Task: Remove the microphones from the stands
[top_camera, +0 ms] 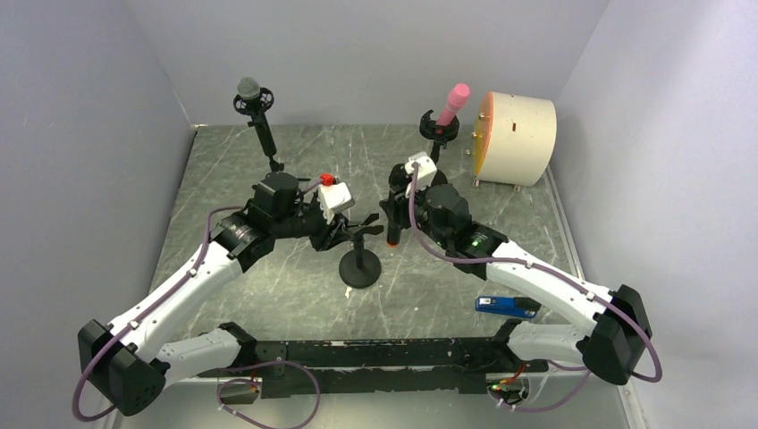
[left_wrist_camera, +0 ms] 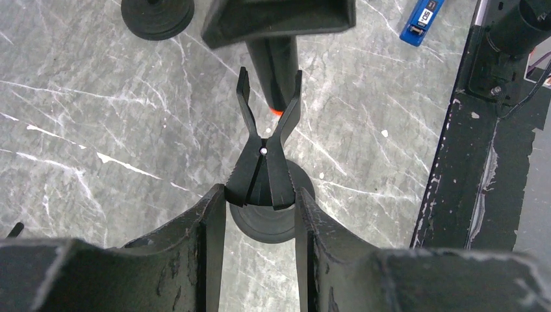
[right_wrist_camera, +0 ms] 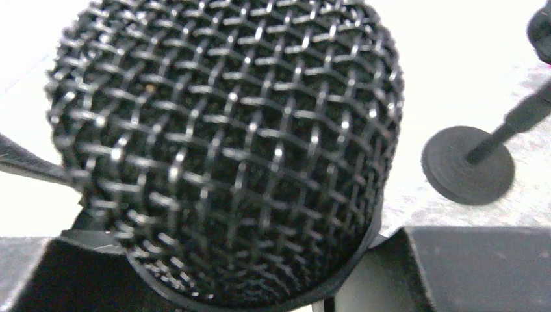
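Note:
A black microphone (top_camera: pixel 392 229) with an orange tail end hangs upright in my right gripper (top_camera: pixel 394 211), which is shut on its body. Its mesh head (right_wrist_camera: pixel 227 143) fills the right wrist view, with that gripper (right_wrist_camera: pixel 247 276) closed beneath it. The stand (top_camera: pixel 361 264), a short post on a round black base, is at the table's middle. My left gripper (left_wrist_camera: pixel 260 195) is shut on the rear of the stand's clip (left_wrist_camera: pixel 263 159). The clip's two prongs spread wide, and the microphone's orange end (left_wrist_camera: pixel 278 112) shows between their tips. I cannot tell whether they touch.
A grey microphone on its stand (top_camera: pixel 250 91) is at the back left and a pink one (top_camera: pixel 454 100) at the back right. A white drum (top_camera: pixel 518 136) sits far right. A blue device (top_camera: pixel 506 306) lies near the right arm. Another stand's base (right_wrist_camera: pixel 468 166) shows beyond the held microphone.

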Robot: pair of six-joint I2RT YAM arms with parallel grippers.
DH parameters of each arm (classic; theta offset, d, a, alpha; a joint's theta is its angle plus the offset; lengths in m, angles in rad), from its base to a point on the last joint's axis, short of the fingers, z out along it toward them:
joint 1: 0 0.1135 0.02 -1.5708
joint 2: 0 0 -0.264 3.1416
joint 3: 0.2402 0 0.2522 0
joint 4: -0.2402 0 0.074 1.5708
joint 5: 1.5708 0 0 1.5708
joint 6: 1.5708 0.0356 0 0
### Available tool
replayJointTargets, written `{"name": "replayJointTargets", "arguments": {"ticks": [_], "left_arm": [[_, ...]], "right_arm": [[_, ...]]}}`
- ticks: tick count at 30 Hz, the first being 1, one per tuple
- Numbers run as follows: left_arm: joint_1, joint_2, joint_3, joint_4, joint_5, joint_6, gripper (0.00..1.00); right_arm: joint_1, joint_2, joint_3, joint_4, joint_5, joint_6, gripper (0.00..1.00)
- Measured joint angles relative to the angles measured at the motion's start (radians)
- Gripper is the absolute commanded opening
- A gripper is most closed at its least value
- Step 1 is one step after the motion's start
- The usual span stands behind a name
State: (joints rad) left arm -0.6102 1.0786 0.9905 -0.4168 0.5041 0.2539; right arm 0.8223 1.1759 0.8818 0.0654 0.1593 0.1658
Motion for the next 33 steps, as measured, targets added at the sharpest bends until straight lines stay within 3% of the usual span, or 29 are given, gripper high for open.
{"name": "replayJointTargets", "arguments": {"ticks": [3, 8, 13, 17, 23, 33], "left_arm": [[0.000, -0.006, -0.005, 0.000, -0.005, 0.001, 0.11], [0.000, -0.010, -0.008, 0.001, -0.014, -0.003, 0.58], [-0.003, -0.008, -0.005, -0.031, -0.029, -0.033, 0.81], [-0.003, -0.007, -0.005, -0.071, -0.047, -0.060, 0.88], [-0.003, -0.063, -0.005, -0.089, -0.079, -0.089, 0.88], [-0.003, -0.298, -0.139, -0.092, -0.271, -0.148, 0.88]], "right_arm": [[-0.025, -0.004, 0.000, -0.024, 0.032, 0.011, 0.20], [-0.092, -0.006, -0.001, -0.097, 0.037, 0.052, 0.21], [-0.194, -0.073, -0.080, -0.133, 0.012, 0.117, 0.21], [-0.277, -0.117, -0.144, -0.182, -0.033, 0.160, 0.22], [-0.335, -0.106, -0.188, -0.273, -0.119, 0.172, 0.24], [-0.351, -0.072, -0.293, -0.320, -0.169, 0.238, 0.27]]}}
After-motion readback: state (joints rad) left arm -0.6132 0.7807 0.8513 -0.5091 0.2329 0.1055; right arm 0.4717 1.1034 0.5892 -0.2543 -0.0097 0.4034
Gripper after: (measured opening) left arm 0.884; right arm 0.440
